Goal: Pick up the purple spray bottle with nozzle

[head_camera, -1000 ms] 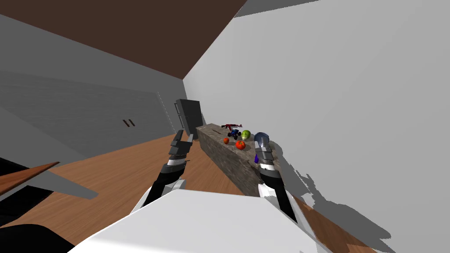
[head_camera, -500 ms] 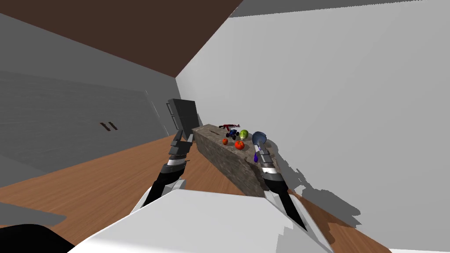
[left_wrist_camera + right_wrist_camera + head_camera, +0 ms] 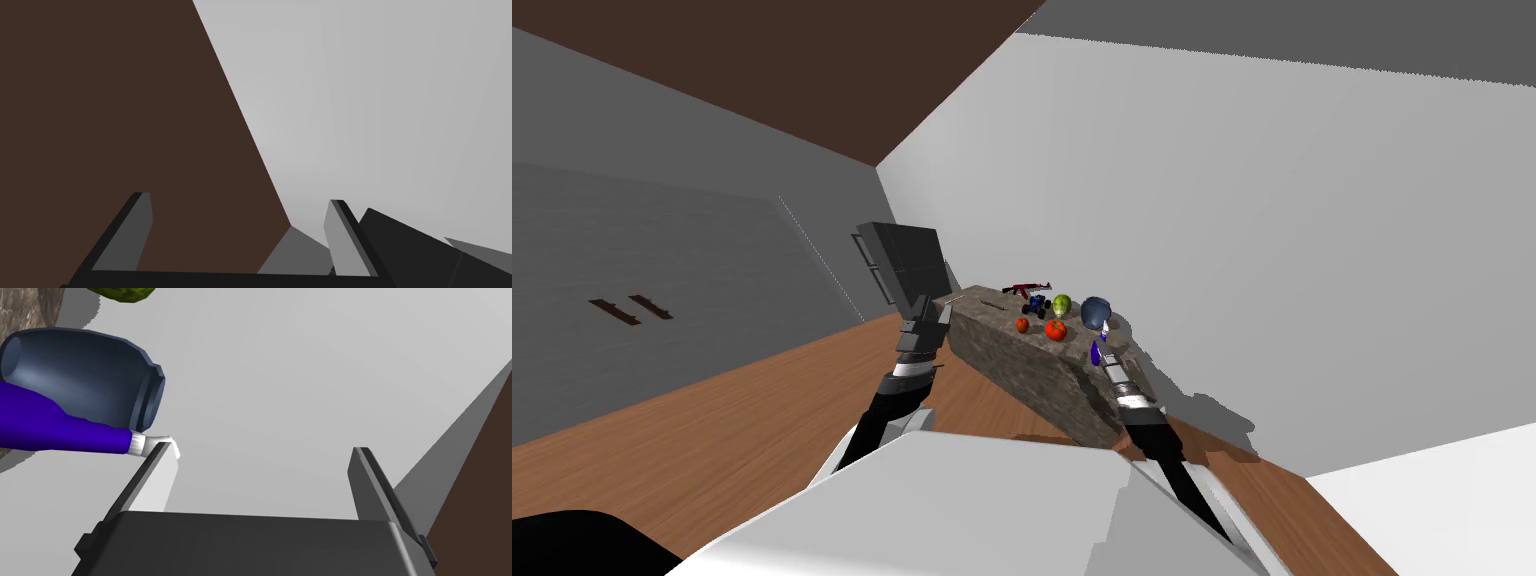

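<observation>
Counter: a stone-grey block (image 3: 1012, 355) along the wall, at 12 o'clock from my chest; small things lie on its top.
Nearer arm: the right one. It reaches over the near end of the counter. The left arm is up over the floor at 11 o'clock, well apart from the counter.
Left gripper (image 3: 240, 199): fingers spread, nothing between them.
Dark blue jar (image 3: 85, 378): stands upright just behind the bottle, touching it or nearly so.
Purple spray bottle (image 3: 45, 423): on the counter top, near its front end, at about 10 o'clock from the right gripper when the fingers point to 12.
Long axis: runs about 9 to 3, across the way the fingers point, with the neck end towards the gripper.
Right gripper (image 3: 262, 448): fingers wide apart, holding nothing; between them is only the pale wall.
White nozzle (image 3: 150, 444): at the tip of the finger on the bottle's side, touching it or just beside it; I cannot tell which.
Judgement: the bottle is outside the gap, so the hand should shift towards 9 o'clock before it closes.
</observation>
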